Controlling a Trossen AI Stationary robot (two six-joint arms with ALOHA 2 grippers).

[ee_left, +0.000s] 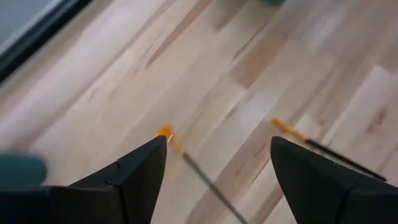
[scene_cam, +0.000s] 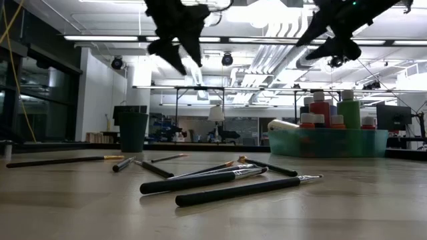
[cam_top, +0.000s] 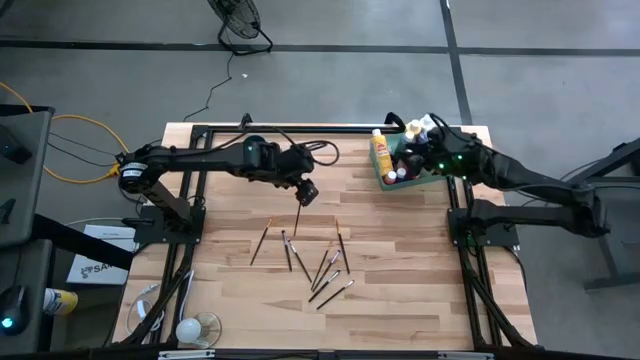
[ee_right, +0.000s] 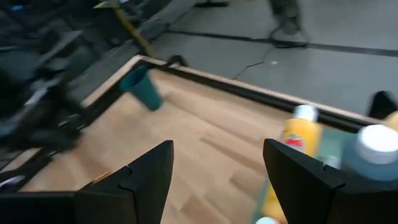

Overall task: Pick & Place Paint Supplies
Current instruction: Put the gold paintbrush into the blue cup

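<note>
High view: left gripper (cam_top: 306, 192), jaws open and empty, hovers over the scattered paintbrushes (cam_top: 310, 262) mid-table — next, descend onto one; right gripper (cam_top: 428, 160), open, above the tray (cam_top: 383, 181) of paint bottles (cam_top: 380, 152).

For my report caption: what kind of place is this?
Probably a robotics lab or workshop: bare concrete floor, exposed ceiling ducts, and a wooden table on a dark frame.

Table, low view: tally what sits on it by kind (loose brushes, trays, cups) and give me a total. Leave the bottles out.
paintbrushes, lying loose on the wood: 9
green tray: 1
dark cup: 1
Total: 11
</note>
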